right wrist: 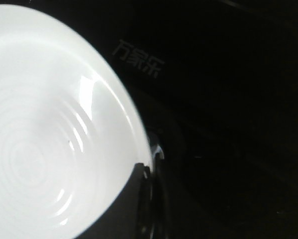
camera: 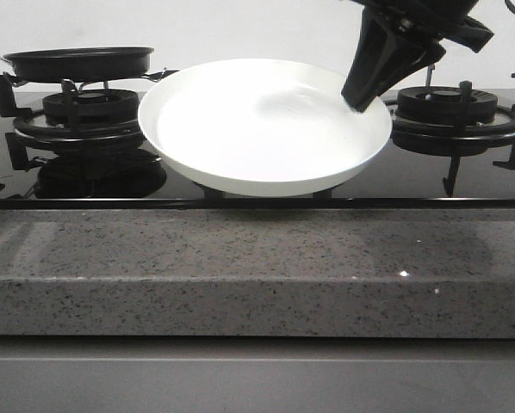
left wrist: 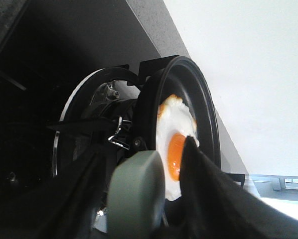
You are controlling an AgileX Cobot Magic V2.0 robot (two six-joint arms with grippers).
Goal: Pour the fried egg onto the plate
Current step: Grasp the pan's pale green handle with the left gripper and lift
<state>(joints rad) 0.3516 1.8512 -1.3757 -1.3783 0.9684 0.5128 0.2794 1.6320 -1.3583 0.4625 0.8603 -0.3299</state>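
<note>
Black fingers of the right hand pinch the plate by its right rim, holding it tilted, apparently lifted above the glossy stovetop at the counter's far edge, between the two burners. Over in the far left corner, the left hand has its fingers either side of a grey-green handle, though how tight is hard to tell. Past that handle sits the pan on the left burner, egg lying inside, yolk bright orange.
</note>
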